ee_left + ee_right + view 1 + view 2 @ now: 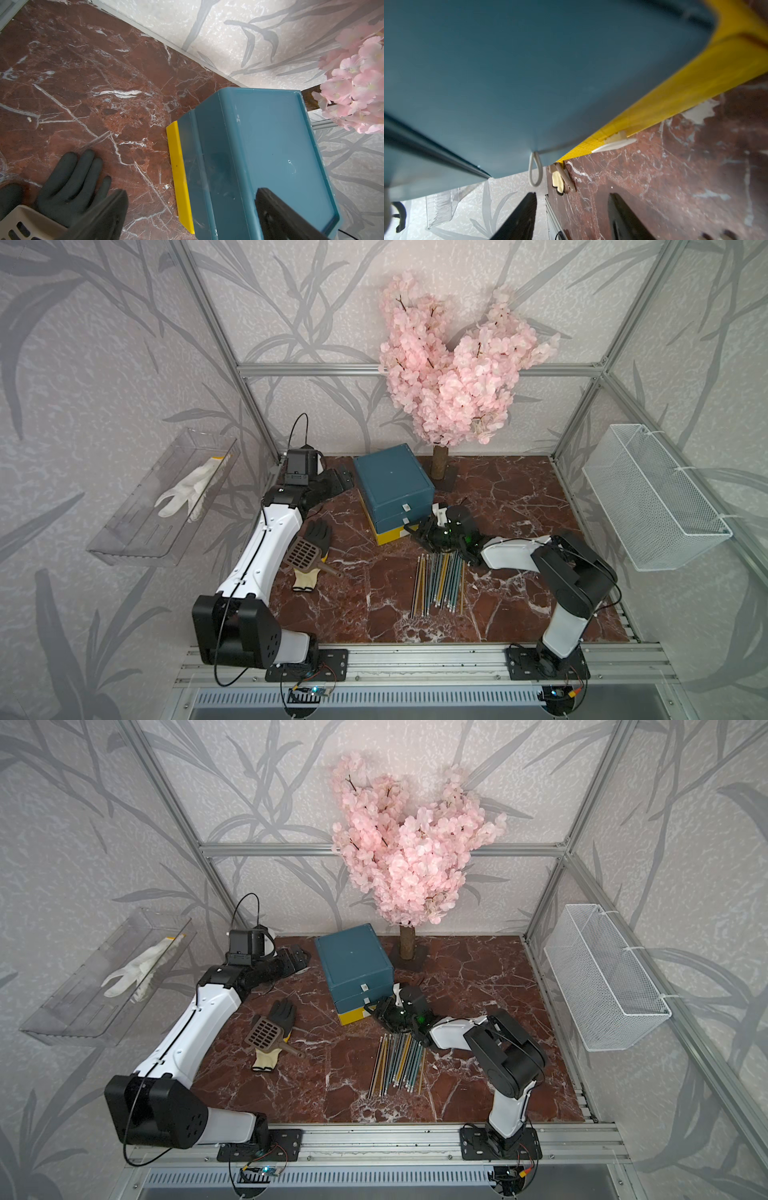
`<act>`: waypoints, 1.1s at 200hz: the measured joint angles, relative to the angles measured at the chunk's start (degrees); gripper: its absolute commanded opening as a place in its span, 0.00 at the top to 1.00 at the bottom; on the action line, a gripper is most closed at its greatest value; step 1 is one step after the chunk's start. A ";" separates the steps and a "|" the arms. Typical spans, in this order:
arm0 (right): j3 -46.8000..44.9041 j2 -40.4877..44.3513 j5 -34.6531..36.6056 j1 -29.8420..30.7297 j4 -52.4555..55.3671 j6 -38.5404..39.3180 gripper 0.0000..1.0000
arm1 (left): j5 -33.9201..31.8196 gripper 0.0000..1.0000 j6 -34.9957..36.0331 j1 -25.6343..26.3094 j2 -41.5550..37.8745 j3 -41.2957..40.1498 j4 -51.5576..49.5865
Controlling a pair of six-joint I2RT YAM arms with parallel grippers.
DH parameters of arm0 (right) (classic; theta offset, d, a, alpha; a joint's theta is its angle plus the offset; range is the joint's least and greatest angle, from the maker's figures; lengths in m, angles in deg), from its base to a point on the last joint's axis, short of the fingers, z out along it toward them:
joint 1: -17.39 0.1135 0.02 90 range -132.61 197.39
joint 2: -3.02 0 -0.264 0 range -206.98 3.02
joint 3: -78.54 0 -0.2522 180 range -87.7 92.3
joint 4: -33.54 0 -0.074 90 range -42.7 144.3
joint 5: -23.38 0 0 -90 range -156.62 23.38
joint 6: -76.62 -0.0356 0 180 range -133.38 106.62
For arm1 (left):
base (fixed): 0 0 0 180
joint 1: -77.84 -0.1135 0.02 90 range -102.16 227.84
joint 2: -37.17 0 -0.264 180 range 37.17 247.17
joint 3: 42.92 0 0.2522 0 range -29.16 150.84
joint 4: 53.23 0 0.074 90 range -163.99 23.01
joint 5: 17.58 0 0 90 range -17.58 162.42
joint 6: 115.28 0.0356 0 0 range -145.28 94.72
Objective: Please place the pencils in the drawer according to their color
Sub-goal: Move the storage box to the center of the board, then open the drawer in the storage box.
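Observation:
The drawer (pixel 390 481) (pixel 353 961) is a teal-blue chest at the back middle with a yellow bottom drawer (pixel 388 537) (pixel 675 83). All drawers look shut. The pencils (pixel 440 585) (pixel 399 1065), yellow, teal and dark, lie side by side in a row in front of it. My right gripper (pixel 417 531) (pixel 573 218) is low at the chest's front right corner. Its jaws are apart with nothing between them, a little short of the yellow drawer's white pull tab (pixel 614 143). My left gripper (pixel 338 483) (pixel 191 220) hangs open beside the chest's left side.
A black glove (pixel 316 543) with a brown slotted scoop (pixel 305 553) on it lies left of the chest. A pink blossom tree (pixel 449 377) stands behind it. On the left wall is a clear tray (pixel 124 539) holding a white glove; a wire basket (pixel 656 497) hangs on the right wall.

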 measured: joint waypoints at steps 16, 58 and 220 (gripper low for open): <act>1.46 -0.76 -0.37 -0.46 0.07 -0.26 0.42 | 0.04 0.00 0.00 0.04 0.07 0.15 -0.11; 7.85 -4.48 -1.77 -2.45 0.57 -0.20 0.42 | 0.00 0.00 0.02 0.07 0.09 0.15 -0.13; -4.61 4.02 1.29 -2.93 -7.78 -7.34 0.36 | -0.17 0.00 -1.07 0.55 7.78 10.67 -2.95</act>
